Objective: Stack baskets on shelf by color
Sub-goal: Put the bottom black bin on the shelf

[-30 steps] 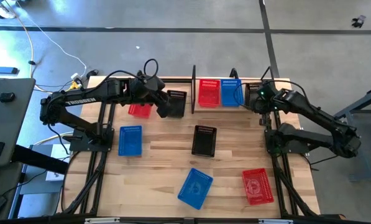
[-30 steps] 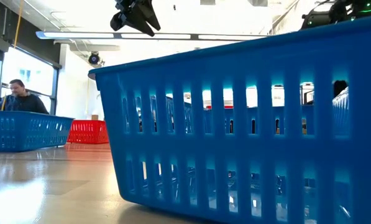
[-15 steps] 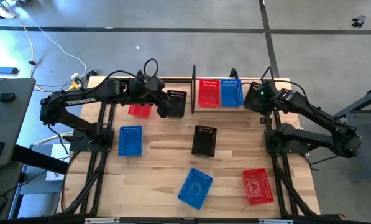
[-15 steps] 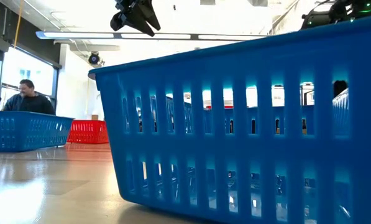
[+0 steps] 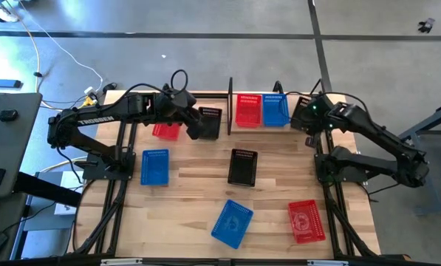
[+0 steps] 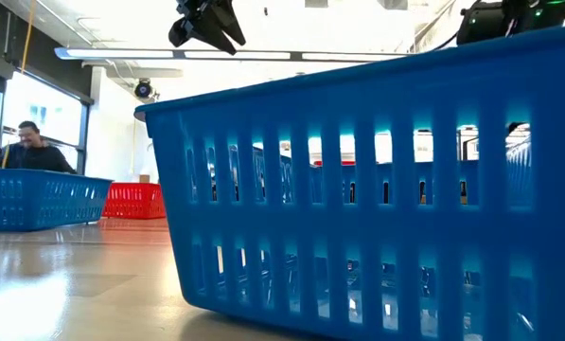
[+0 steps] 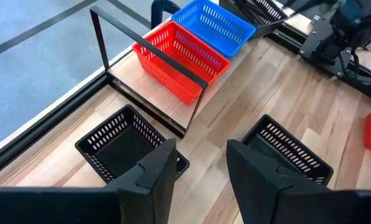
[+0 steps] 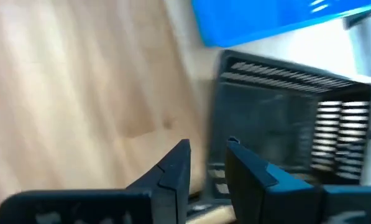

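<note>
red basket (image 7: 184, 57) | blue basket (image 7: 214, 25) | black basket (image 7: 124, 142) | light wood table (image 5: 272, 192)

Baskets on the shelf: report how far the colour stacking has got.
Done: one red mesh plastic basket, one blue basket and one black basket sit side by side on the black-framed shelf. In hand: nothing is held; the open right gripper is beside that black basket, and the open left gripper hovers by a loose black basket. Left: six baskets on the wooden table, two per colour.

"TROSSEN" runs along the left arm (image 5: 94, 120) (white lettering).
</note>
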`<state>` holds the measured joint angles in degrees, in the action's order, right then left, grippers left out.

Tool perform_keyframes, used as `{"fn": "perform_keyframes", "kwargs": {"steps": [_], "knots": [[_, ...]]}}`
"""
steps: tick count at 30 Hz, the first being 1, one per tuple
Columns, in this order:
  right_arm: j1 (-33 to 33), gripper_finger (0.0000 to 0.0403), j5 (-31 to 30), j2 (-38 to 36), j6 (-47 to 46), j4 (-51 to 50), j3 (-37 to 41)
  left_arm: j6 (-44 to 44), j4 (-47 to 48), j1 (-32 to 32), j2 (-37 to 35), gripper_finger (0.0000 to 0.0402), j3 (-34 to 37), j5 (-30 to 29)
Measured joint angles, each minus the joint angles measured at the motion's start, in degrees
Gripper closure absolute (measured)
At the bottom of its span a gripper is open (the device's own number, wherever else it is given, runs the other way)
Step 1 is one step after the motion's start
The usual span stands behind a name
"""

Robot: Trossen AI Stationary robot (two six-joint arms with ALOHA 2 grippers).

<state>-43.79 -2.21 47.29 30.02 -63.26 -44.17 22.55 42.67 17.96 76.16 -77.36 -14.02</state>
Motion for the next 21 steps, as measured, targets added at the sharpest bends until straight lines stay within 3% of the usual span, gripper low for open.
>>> {"fn": "perform_keyframes", "kwargs": {"steps": [7,21], "knots": [[1.9,0.0320,5.4,0.3,-5.8,-5.3,0.1,-0.2,-0.9,0.0,0.0,0.0270,0.0,0.0],[2.3,0.0320,0.8,8.7,-12.2,-7.7,0.1,-0.2,-0.8,0.0,0.0,0.0270,0.0,0.0]]}}
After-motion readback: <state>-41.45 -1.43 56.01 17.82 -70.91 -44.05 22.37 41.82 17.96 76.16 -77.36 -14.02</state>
